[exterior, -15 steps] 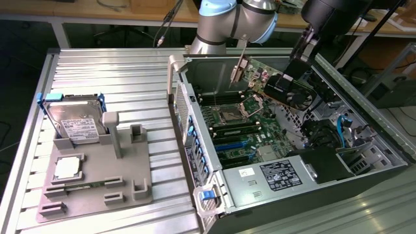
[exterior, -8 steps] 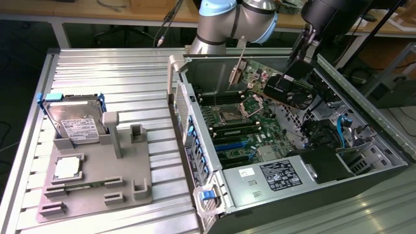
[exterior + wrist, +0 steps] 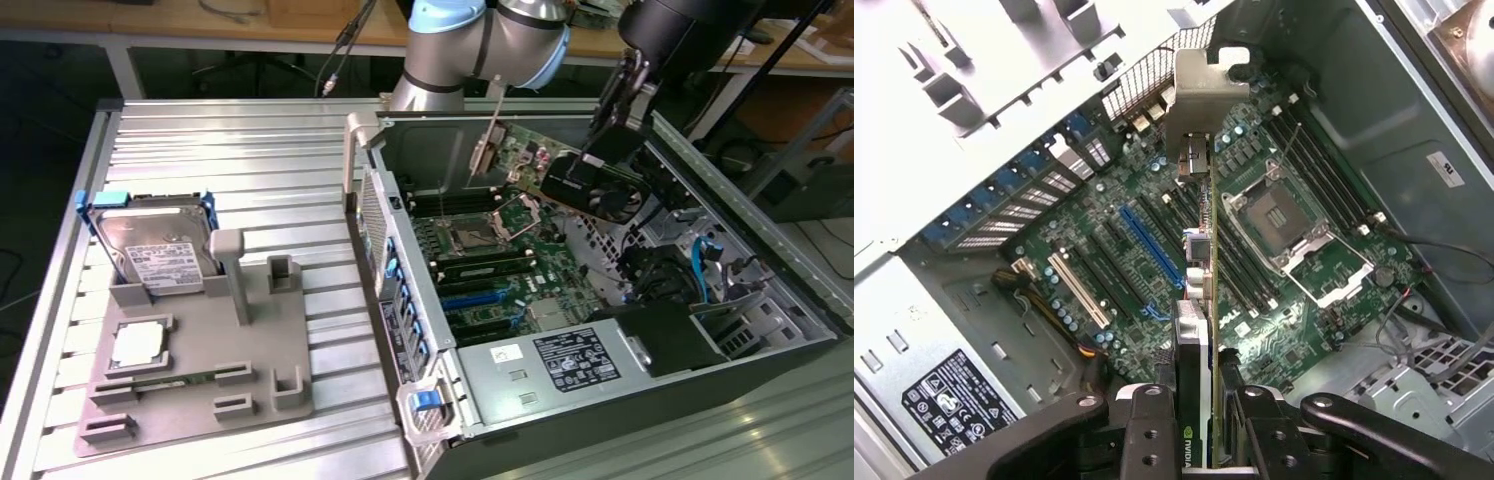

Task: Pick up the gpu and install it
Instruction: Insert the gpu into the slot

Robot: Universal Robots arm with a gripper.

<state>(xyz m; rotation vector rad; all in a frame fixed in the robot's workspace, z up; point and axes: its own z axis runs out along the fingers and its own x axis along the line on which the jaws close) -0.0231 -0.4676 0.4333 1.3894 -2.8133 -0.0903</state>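
The gpu (image 3: 567, 172), a green card with a black fan block and a silver end bracket, hangs tilted above the motherboard (image 3: 501, 265) inside the open computer case (image 3: 747, 340). My gripper (image 3: 611, 140) is shut on the card's upper edge near the fan. In the wrist view the gpu (image 3: 1197, 250) runs edge-on away from my gripper (image 3: 1199, 440), its bracket toward the case's rear slots. One finger (image 3: 1150, 430) presses on each side of it. The card hovers high over the board, well away from the blue slot (image 3: 1150, 246), without touching it.
A grey fixture (image 3: 200, 400) at the exterior view's left holds a silver hard drive (image 3: 158, 255), a processor chip (image 3: 139, 345) and a memory stick (image 3: 167, 384). Inside the case are the processor socket (image 3: 1296, 226), the power supply (image 3: 567, 362) and loose cables (image 3: 654, 275).
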